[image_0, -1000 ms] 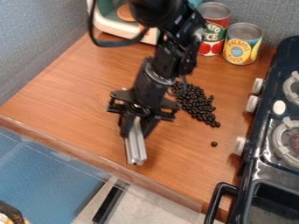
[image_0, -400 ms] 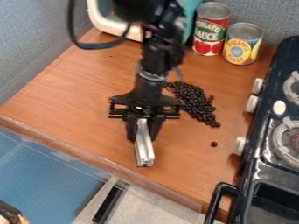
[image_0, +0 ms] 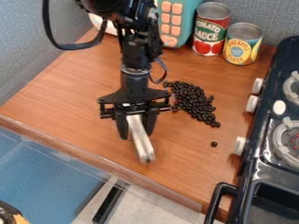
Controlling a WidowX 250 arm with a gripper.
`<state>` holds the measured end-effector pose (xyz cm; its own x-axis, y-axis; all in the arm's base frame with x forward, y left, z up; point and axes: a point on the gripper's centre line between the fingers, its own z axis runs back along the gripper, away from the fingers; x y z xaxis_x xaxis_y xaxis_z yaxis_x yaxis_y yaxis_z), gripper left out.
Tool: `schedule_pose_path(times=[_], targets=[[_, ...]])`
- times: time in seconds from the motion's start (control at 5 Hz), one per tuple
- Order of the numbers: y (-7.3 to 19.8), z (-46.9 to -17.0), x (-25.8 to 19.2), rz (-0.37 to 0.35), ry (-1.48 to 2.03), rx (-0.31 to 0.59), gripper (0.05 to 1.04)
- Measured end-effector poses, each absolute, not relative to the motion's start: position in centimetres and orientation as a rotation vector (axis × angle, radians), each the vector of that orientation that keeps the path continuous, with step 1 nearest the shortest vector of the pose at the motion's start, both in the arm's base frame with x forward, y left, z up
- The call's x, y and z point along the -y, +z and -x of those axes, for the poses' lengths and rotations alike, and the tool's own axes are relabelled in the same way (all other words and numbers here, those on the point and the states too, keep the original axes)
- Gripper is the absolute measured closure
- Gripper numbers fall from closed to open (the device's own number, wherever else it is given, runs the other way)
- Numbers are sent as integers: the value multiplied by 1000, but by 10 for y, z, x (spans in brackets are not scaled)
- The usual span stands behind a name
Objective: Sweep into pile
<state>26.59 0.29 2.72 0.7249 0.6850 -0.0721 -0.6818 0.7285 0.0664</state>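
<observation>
The black gripper [image_0: 137, 127] hangs over the middle of the wooden counter, shut on a silver metal bar [image_0: 140, 139] that slants down toward the counter's front edge. To the right of the gripper lies a heap of small dark beans [image_0: 192, 101], stretched from beside the wrist down toward the stove. One single bean [image_0: 213, 144] lies apart, below the heap. The bar and the beans do not touch.
A black stove [image_0: 251, 175] with white knobs borders the counter on the right. Two cans, a red one [image_0: 210, 29] and a yellow and blue one [image_0: 241, 43], stand at the back beside a teal toy [image_0: 180, 22]. The counter's front edge [image_0: 105, 161] runs below the gripper.
The arm has shifted left, uncovering more of the teal toy, and the bar has changed its slant, its lower end now further right. The heap and the lone bean look unmoved.
</observation>
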Motion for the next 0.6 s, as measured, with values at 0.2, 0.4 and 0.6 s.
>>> schedule_pose_path(times=[0.2, 0.4, 0.6], targets=[[27, -260, -4, -58, 790, -111, 85], [52, -255, -5, -70, 808, -60, 70], [88, -244, -12, -156, 848, -2, 77]])
